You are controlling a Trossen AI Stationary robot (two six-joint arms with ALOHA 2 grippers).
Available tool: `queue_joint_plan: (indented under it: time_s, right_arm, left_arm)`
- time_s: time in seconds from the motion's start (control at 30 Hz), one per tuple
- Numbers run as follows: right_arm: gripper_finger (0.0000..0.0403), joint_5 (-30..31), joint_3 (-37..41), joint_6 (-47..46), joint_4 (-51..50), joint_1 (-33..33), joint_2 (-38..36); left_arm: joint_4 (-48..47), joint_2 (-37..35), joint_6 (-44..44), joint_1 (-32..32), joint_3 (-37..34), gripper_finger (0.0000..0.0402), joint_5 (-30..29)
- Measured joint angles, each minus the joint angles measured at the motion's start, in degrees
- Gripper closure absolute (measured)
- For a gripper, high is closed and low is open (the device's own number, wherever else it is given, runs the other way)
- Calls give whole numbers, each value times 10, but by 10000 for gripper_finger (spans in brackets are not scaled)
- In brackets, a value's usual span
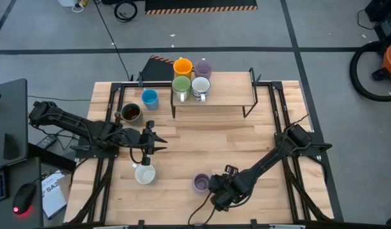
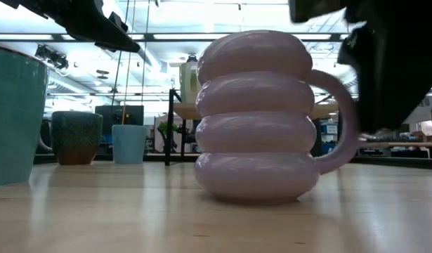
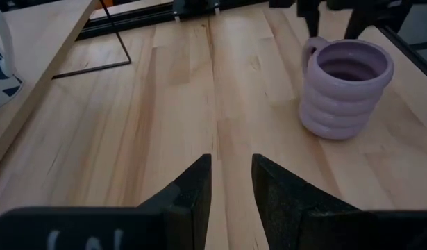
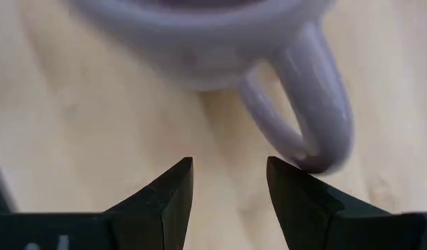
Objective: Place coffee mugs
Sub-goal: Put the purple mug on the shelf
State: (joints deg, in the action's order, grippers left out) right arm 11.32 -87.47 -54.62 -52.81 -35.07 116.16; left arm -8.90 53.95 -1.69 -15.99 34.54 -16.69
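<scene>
- Left gripper point(image 1: 158, 140) waits at table's left-centre; we see its fingers parted w/ a narrow gap, nothing between them. It points across the table point(image 1: 246, 137) toward the right side.
- White mug point(image 1: 144, 173) stands just below it in the high view, at the near-left; dark mug point(image 1: 130, 113) and blue mug point(image 1: 149, 98) sit at far left, beside the shelf.
- On the raised shelf point(image 1: 233, 95): orange mug point(image 1: 182, 66), green mug point(image 1: 180, 86), a white patterned mug point(image 1: 201, 86), and a pale purple mug point(image 1: 203, 68) behind it.
- Ribbed purple mug point(image 1: 201, 182) stands upright on the near edge, centre; this is the one in play, we judge.
- Right gripper point(image 1: 215, 186) is just beside that mug on its right, far nearer than the left one. Its fingers are spread, gripping nothing.
- Key relation: in the right wrist view the mug's handle point(image 4: 307, 104) sticks out toward the gripper, with its end in front of one fingertip point(image 4: 291, 173), not centred in the gap.
- We judge a small sideways shift is needed before closing, or a finger will knock the handle and turn the mug.
- Can't tell from these views if a finger already touches the handle.
</scene>
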Motion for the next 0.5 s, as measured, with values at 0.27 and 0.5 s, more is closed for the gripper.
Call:
queue_joint_plan:
  time_s: [0.27, 0.5]
  right_arm:
    - [214, 62, 39, 61, -8, 41, 0]
    - [214, 98, 45, 103, -21, 94, 0]
  left_arm:
    - [0, 0, -3, 0, 0, 292, 0]
    - [0, 0, -3, 0, 0, 292, 0]
